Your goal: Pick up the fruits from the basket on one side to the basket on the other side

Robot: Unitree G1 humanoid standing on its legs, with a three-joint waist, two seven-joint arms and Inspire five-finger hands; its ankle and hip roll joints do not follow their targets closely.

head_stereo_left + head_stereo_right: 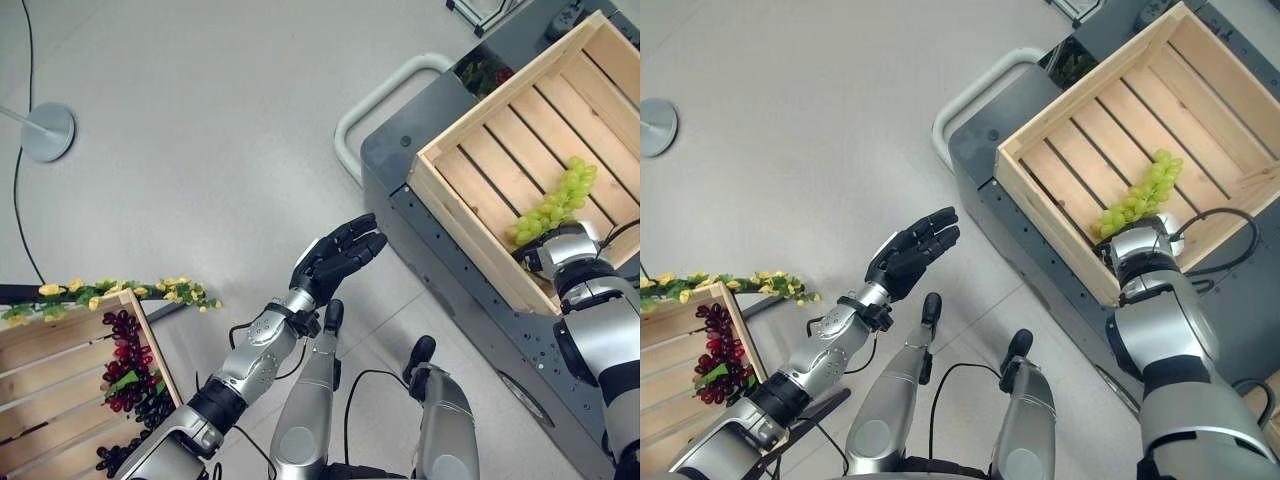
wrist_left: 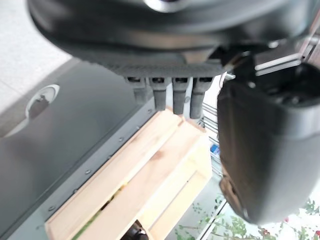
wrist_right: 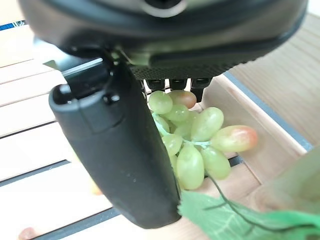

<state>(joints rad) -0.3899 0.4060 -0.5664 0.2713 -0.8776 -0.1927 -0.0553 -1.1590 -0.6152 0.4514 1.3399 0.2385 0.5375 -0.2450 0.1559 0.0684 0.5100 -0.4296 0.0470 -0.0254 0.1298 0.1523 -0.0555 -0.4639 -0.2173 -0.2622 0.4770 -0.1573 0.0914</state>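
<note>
A bunch of green grapes (image 1: 556, 203) lies on the slats of the wooden crate (image 1: 470, 215) at the right, which sits on a dark grey cart (image 1: 400, 150). My right hand (image 1: 556, 250) is down inside that crate at the near end of the bunch. In the right wrist view its thumb (image 3: 117, 150) is straight, the fingers are extended, and the green grapes (image 3: 195, 140) rest beside the thumb. My left hand (image 1: 338, 258) hovers open over the floor between the crates, holding nothing. Dark red grapes (image 1: 126, 362) lie in the wooden crate (image 1: 50, 395) at the lower left.
A garland of yellow flowers and leaves (image 1: 120, 292) runs along the left crate's far rim. The cart has a white tubular handle (image 1: 375, 100) on its left side. A round grey stand base (image 1: 47, 131) rests on the floor at the far left.
</note>
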